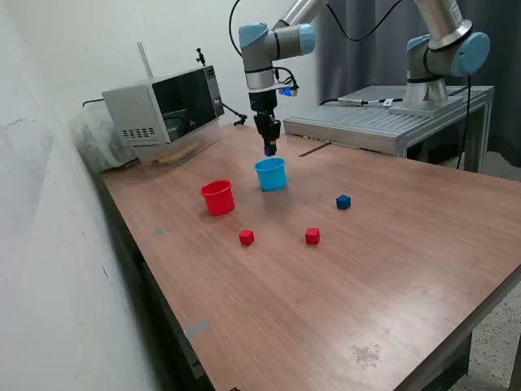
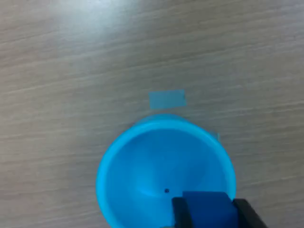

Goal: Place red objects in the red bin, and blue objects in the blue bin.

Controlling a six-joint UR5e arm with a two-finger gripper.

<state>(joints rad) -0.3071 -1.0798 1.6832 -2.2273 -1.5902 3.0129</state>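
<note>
The red cup stands on the tabletop, offset from the claw toward the exterior view's left. The claw is clamped on a blue cube, suspended directly above the light blue cup. Two red cubes and a second blue cube lie apart from the claw.
</note>
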